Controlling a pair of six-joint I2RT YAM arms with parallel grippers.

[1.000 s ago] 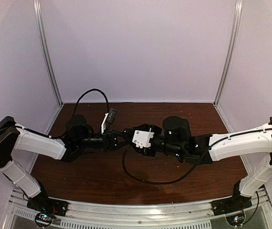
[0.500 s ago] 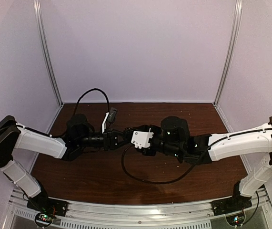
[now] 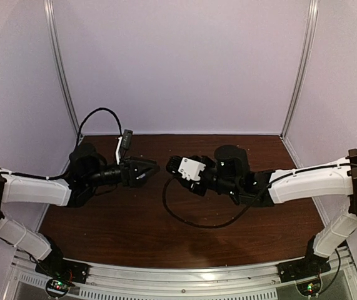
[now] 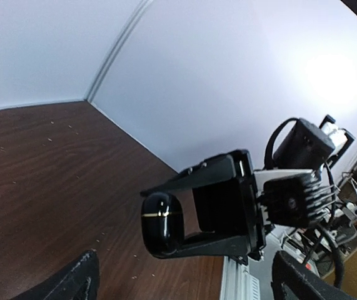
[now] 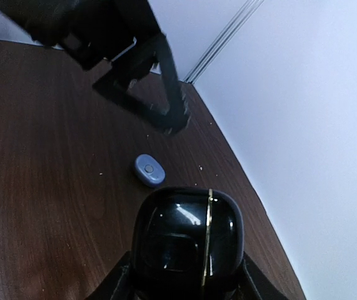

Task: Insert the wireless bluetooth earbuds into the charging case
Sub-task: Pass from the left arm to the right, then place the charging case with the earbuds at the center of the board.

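Brown table (image 5: 53,156) carries a rounded lavender object (image 5: 149,170) mid-frame; left gripper (image 3: 154,170) gapes empty, right gripper (image 4: 164,215) clamps black case (image 5: 187,240).

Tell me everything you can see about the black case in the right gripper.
The black case is a rounded, glossy shell, plastic by its look, with a thin gold seam line across it. It looks closed. The right gripper clamps it between both fingers, lifted above the table; nothing else touches it.
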